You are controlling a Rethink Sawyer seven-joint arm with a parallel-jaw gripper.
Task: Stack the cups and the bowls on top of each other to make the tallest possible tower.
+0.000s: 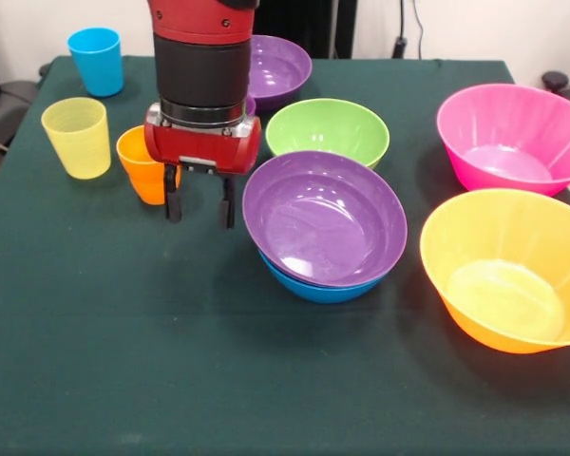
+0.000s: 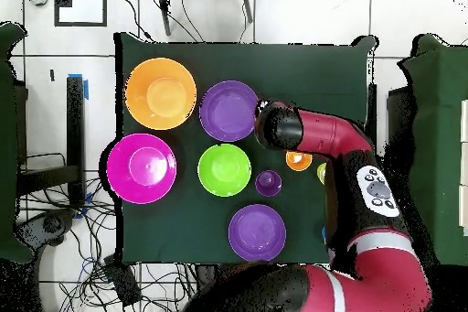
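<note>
Gripper: the gripper (image 1: 200,207) hangs with its two black fingers pointing straight down, parted by a modest gap and holding nothing, tips above the green cloth.
Beside it: the orange cup (image 1: 142,164) stands upright just behind the left finger in the front view; the tower (image 1: 324,226) sits just to the other side.
Tower: a purple bowl (image 1: 323,217) nested in a blue bowl (image 1: 315,288), mouths up, the purple one tipped a little toward the camera.
Step in hand, as I read it: picking the next piece, likely the orange cup.
Doing it well: centre the fingers over the cup's rim, come straight down, and close gently so the thin wall doesn't squirm out.
Cup's axis: vertical, wide mouth up, tapering toward the base.
Further out: yellow cup (image 1: 77,137), blue cup (image 1: 96,60), green bowl (image 1: 328,130), pink bowl (image 1: 514,138), orange bowl (image 1: 509,269).
</note>
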